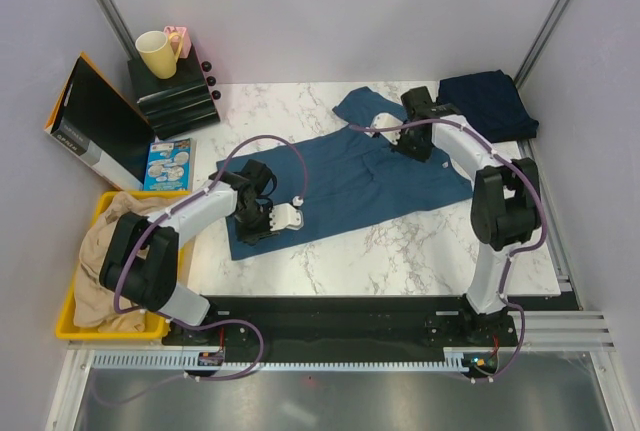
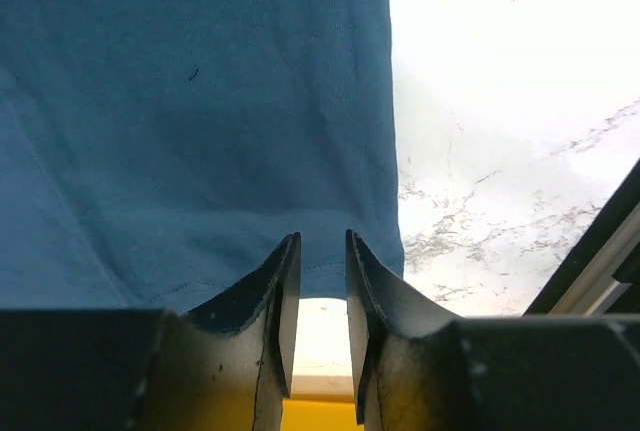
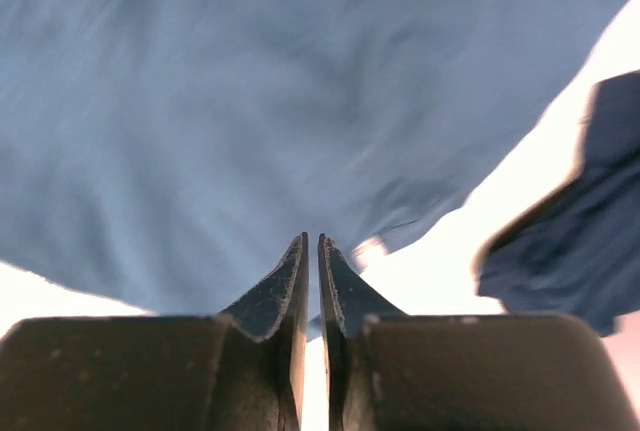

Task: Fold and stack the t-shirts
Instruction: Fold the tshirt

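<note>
On my feed: a yellow mug atop a black tray stack, a booklet nearby, beige cloth heaped in a yellow bin.

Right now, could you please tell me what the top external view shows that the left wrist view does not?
Only the top external view shows the folded dark navy cloth t-shirt at the table's far right corner, the pale yellow mug on the black drawer unit, and the yellow plastic bin. Only the left wrist view shows the left gripper close up, its fingers slightly apart at the shirt's hem. Both show the spread steel-blue cloth t-shirt on the white marble table.
</note>
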Motion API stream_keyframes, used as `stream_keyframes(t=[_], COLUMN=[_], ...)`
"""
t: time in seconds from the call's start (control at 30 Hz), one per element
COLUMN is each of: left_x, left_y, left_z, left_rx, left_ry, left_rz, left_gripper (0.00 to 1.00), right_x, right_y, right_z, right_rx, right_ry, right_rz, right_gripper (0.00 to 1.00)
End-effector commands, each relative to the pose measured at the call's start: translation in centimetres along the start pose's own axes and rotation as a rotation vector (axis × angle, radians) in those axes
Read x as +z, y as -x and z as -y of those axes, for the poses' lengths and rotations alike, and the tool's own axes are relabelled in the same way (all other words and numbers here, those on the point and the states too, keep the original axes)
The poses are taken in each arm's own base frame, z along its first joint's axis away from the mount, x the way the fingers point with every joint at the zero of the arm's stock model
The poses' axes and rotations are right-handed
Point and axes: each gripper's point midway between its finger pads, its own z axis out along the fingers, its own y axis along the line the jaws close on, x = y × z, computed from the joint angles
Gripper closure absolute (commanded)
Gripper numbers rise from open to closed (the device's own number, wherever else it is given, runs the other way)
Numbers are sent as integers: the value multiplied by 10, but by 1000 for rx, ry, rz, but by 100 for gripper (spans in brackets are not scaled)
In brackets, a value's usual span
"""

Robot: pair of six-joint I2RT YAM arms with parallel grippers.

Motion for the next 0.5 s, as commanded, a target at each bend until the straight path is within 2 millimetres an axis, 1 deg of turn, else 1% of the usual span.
stream_keyframes(t=[0.0, 0.03, 0.13, 0.27, 0.33, 0.37, 0.47], left_x=[-7, -5, 6, 17, 24, 27, 43], left_y=[7, 5, -5, -10, -14, -17, -32], left_z=[18, 21, 28, 29, 29, 29, 30], left_rx=[-26, -25, -30, -46, -48, -48, -20], left_ry=[-72, -80, -102, -94, -92, -90, -76], left_rz=[40, 35, 5, -11, -24, -34, -80], left_gripper=[68, 68, 69, 71, 72, 72, 74], right_x=[-7, -4, 0, 11, 16, 19, 32], right_y=[-30, -40, -59, -87, -95, -102, -116], right_z=[-30, -39, -47, -47, -46, -46, -50], right_rx=[7, 15, 44, 94, 105, 115, 121], right_ry=[75, 96, 121, 140, 138, 143, 156], right_rz=[-49, -71, -95, -137, -149, -161, -183], right_gripper=[87, 87, 88, 90, 90, 91, 92])
